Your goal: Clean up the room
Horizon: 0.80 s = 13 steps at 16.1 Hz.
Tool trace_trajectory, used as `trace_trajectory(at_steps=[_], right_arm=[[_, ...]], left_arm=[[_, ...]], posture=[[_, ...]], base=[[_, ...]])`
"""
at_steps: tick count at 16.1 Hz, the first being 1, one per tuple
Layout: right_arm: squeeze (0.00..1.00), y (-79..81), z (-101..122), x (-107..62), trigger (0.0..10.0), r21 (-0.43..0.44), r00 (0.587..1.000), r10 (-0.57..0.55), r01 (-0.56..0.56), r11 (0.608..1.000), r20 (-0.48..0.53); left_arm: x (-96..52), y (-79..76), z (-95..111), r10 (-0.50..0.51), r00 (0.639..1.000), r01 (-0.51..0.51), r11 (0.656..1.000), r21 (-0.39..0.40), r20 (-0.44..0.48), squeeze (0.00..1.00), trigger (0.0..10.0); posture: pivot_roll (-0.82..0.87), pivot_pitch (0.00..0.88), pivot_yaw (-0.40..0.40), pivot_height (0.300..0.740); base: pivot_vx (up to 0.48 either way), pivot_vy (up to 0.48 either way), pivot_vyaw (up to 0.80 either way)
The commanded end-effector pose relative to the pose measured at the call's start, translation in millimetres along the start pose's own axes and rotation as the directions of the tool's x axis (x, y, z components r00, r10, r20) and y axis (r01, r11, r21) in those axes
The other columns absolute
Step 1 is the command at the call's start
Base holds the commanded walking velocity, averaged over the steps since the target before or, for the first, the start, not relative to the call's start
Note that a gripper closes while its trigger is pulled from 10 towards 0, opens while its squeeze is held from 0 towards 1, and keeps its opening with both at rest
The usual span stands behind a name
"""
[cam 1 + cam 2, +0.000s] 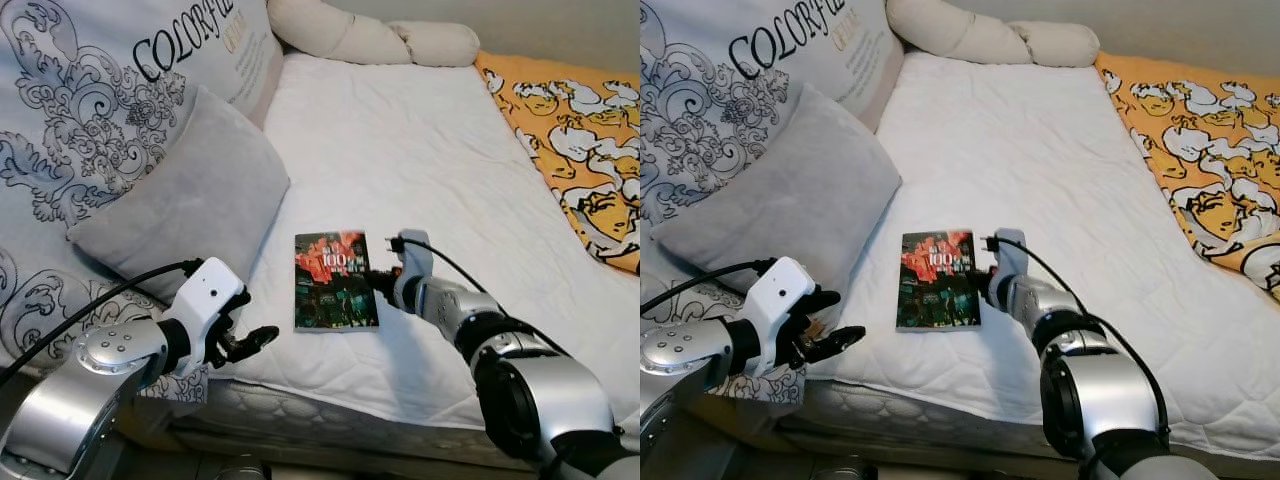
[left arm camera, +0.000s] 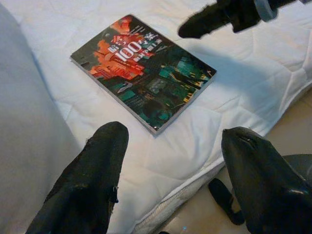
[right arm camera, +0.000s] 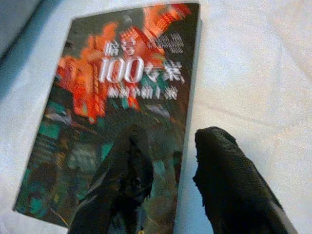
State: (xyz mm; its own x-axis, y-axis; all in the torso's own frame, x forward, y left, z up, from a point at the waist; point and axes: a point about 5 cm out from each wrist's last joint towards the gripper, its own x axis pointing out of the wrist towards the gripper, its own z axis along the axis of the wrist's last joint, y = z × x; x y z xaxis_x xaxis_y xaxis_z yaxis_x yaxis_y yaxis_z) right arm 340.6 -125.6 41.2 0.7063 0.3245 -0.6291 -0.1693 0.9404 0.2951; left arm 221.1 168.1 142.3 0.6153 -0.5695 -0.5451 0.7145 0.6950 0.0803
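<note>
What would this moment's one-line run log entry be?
right gripper: open, straddling book edge | left gripper: open, hovering near bed edge | book: flat on bed

Red-and-green book [image 1: 335, 281]; white quilted mattress [image 1: 400, 160]; plain grey pillow [image 1: 190, 205]; orange blanket [image 1: 575, 140] with white cartoon figures.

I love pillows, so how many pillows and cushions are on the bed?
4: a grey cushion leaning on a big patterned pillow at the robot's left, and two cream pillows at the far end. Others may be hidden.
</note>
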Motion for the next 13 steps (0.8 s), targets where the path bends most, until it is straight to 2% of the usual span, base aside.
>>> trace_trajectory(at_steps=[1, 3, 4, 5, 6, 7, 9, 10, 11, 13], right_arm=[[1.0, -8.2, -5.4, -1.8, 10.0, 0.016, 1.0, -0.029, 0.029, 0.999, -0.008], [1.0, -17.1, -9.5, -4.3, 10.0, 0.008, 0.999, -0.043, 0.043, 0.999, 0.0], [1.0, -21.1, -5.8, -6.1, 10.0, 0.031, 0.999, -0.036, 0.035, 0.999, 0.037], [1.0, -24.1, -2.6, -7.6, 10.0, 0.038, 0.997, -0.039, 0.036, 0.999, 0.065], [1.0, -28.0, 6.1, -11.0, 10.0, 0.076, 0.991, 0.0, -0.01, 0.997, 0.132], [1.0, -32.8, 12.3, -14.3, 10.0, 0.086, 0.984, 0.003, -0.019, 0.996, 0.18], [1.0, -42.5, 19.1, -21.4, 10.0, 0.012, 0.967, -0.018, 0.015, 1.0, 0.255], [1.0, -44.1, 19.5, -24.4, 10.0, -0.027, 0.957, -0.021, 0.031, 0.999, 0.291], [1.0, -45.7, 16.0, -32.5, 10.0, -0.06, 0.934, -0.071, 0.098, 0.993, 0.35], [1.0, -42.2, 13.8, -37.1, 10.0, -0.077, 0.921, -0.068, 0.105, 0.991, 0.383]], left_arm=[[2.0, -3.2, -2.0, 0.0, 1.0, 0.0, 1.0, 0.011, -0.007, 0.0, 10.0], [9.2, -4.3, -4.9, 0.012, 1.0, -0.012, 1.0, 0.018, 0.004, 0.0, 10.0], [12.7, -4.1, -5.7, 0.034, 0.999, -0.035, 0.999, 0.01, 0.021, 0.0, 10.0], [15.2, -3.2, -5.9, 0.061, 0.997, -0.061, 0.998, -0.008, 0.038, 0.0, 10.0], [19.6, 0.4, -4.6, 0.139, 0.987, -0.134, 0.989, -0.057, 0.086, 0.0, 10.0], [23.3, 7.0, -3.0, 0.23, 0.965, -0.221, 0.972, -0.086, 0.125, 0.0, 10.0], [25.4, 20.5, 1.5, 0.403, 0.896, -0.374, 0.911, -0.174, 0.187, 0.0, 10.0], [25.2, 23.7, 1.7, 0.449, 0.873, -0.41, 0.887, -0.211, 0.192, 0.0, 10.0], [25.3, 25.1, 0.1, 0.502, 0.844, -0.451, 0.855, -0.257, 0.19, 0.0, 10.0], [26.3, 24.5, -0.7, 0.515, 0.835, -0.462, 0.847, -0.263, 0.193, 0.0, 10.0]], posture=[[0.18, 0.0, -0.053, 0.74], [0.14, 0.0, -0.056, 0.74], [0.13, 0.0, -0.055, 0.74], [0.11, 0.0, -0.053, 0.74], [0.1, 0.0, -0.051, 0.74], [0.08, 0.0, -0.047, 0.74], [0.05, 0.0, -0.046, 0.74], [0.04, 0.0, -0.045, 0.74], [0.02, 0.0, -0.048, 0.74], [0.01, 0.0, -0.052, 0.74]], base=[[0.0, 0.0, 0.0], [0.0, 0.0, 0.0], [0.0, 0.0, 0.0], [0.0, 0.0, 0.0], [0.0, 0.0, 0.0], [0.0, 0.0, 0.0], [0.0, 0.0, 0.0], [0.0, 0.0, 0.0], [0.0, -0.48, 0.0], [0.0, -0.48, 0.0]])
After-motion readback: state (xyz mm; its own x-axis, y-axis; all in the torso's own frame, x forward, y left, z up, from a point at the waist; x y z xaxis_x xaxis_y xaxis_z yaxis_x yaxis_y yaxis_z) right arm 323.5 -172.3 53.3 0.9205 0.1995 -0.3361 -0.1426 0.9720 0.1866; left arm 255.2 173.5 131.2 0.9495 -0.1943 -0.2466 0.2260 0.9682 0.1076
